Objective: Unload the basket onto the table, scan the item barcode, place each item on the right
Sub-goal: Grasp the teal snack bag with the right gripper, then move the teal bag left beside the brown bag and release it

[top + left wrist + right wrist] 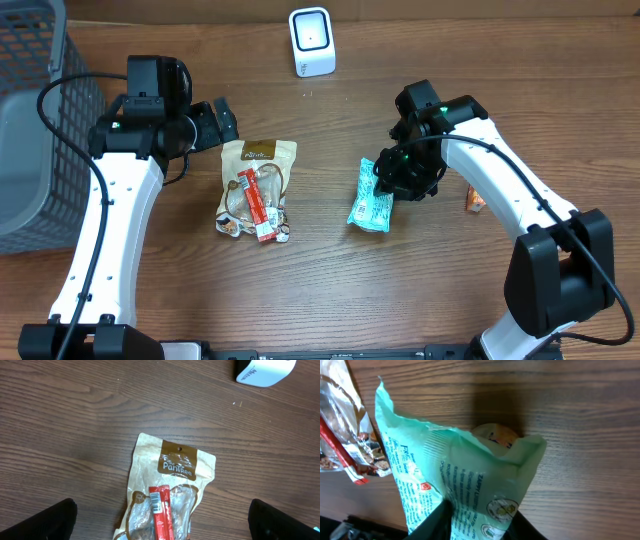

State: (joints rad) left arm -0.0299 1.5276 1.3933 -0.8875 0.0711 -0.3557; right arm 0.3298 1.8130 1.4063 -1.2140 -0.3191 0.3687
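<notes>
Place of item: the mint-green packet (370,200) is held above the table (330,290), a little right of its middle, set at a slant.
Packet's condition: its right end is bunched and lifted; small printed text and a red mark are shown on the face turned to the right wrist camera.
Right gripper (392,190): placed over the packet's right end; its dark fingers (437,520) are closed on the packet, one on each side of the pinched film.
Scanner (311,40): white, stood upright near the middle of the far edge, well apart from the packet.
Brown pouch (258,175): laid flat just left of the packet, not touching it.
Red stick (256,205): laid on the pouch; a white barcode label is seen at its far end.
Left gripper (222,125): held by the pouch's far left corner; its fingers (42,521) are spread wide and nothing is held.
Mesh basket (30,120): grey, placed at the far left corner.
Orange item (473,201): small, partly hidden beside the right arm, toward the right edge.
</notes>
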